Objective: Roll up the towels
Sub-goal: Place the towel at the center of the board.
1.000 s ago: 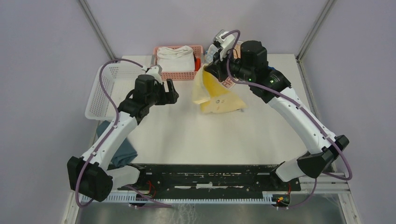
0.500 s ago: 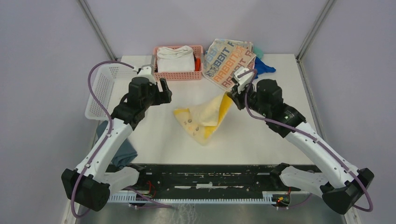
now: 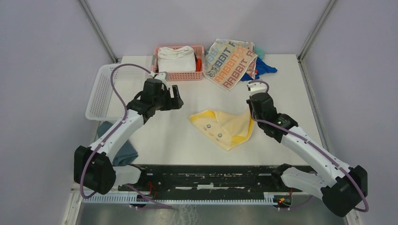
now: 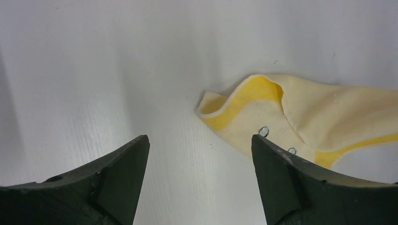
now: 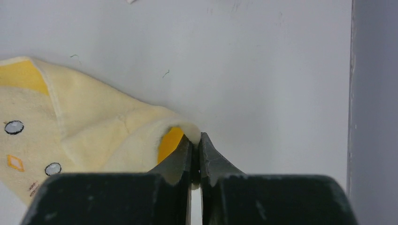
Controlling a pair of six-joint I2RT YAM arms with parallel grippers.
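The top view looks down from high up by the near edge and sees the whole surface [image 3: 164, 136]. Both wrist views sit low and close, pointing down at it. All three show the yellow towel [image 3: 225, 127].

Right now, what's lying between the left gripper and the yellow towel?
Nothing. Only bare white table separates the open left gripper from the yellow towel. It shows most clearly in the left wrist view.

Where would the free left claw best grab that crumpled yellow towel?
Grip the yellow towel at its left corner, coming from the left: that tip curls up off the white table, points toward the open left gripper, and sits opposite the corner the right gripper pinches.
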